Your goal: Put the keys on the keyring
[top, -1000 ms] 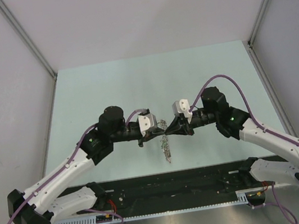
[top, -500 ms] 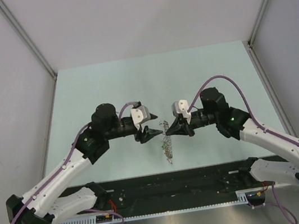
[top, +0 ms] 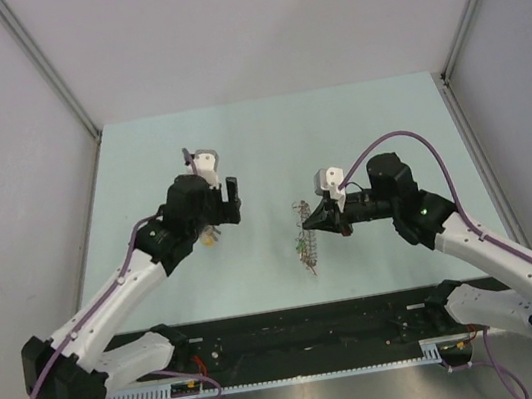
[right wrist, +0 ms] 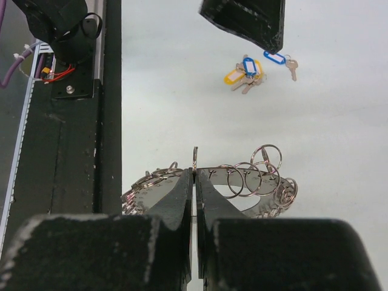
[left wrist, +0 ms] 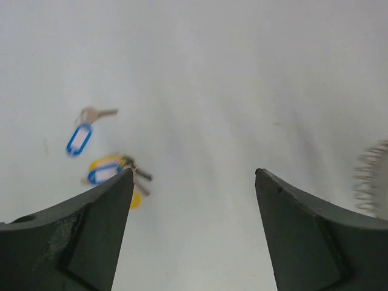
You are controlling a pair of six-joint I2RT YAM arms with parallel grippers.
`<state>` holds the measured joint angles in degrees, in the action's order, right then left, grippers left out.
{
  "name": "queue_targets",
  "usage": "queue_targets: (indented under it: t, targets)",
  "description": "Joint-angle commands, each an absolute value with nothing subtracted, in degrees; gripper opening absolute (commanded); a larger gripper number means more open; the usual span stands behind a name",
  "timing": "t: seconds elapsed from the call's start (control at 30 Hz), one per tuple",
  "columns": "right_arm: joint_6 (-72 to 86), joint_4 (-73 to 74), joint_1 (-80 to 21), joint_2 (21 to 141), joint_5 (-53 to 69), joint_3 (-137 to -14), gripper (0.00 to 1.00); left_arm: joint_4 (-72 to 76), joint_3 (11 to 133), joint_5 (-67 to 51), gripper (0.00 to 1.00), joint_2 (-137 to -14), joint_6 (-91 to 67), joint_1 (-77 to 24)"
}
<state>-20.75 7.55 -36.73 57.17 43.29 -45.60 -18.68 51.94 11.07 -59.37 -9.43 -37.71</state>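
The pale green table (top: 365,123) leaves wide room around the one keyring (top: 307,246), which is well apart from every edge. The right gripper (right wrist: 195,177) is clamped on it. The left gripper (left wrist: 194,174) is spread wide, grasping nothing. Below it lie one bunch of keys (right wrist: 244,74), tagged blue and yellow, and one single blue-tagged key (right wrist: 284,60) just beside.

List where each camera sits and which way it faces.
Top: above and behind the arms, looking down at the table; both arms show.
Left wrist: on the left arm, facing the table past the open left claw.
Right wrist: on the right arm, looking along the right claw, shut on the keyring.
Shared: both wrist views catch the keys and keyring.
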Motion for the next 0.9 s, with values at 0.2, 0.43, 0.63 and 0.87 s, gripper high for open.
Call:
queue_targets:
  t: [0.2,0.43,0.63,0.87]
  targets:
    - [-19.0,6.5,-36.6,54.3,41.9,-47.9,0.00,-27.4,51.2,25.3,0.70,-71.4,-34.7,-28.8]
    - [-18.7,6.4,-36.6,53.4,43.0,-47.6,0.00,-24.5,51.8,25.4,0.59,-80.4,-36.8,-25.5]
    - [-18.2,5.5,-36.5,53.3,44.3,-47.0,0.00,-21.4,53.1,24.0,0.54,-87.8,-35.7,-23.4]
    - [-18.0,5.4,-36.3,52.8,44.6,-46.8,0.00,-22.0,57.6,21.3,0.50,-95.6,-34.6,-22.8]
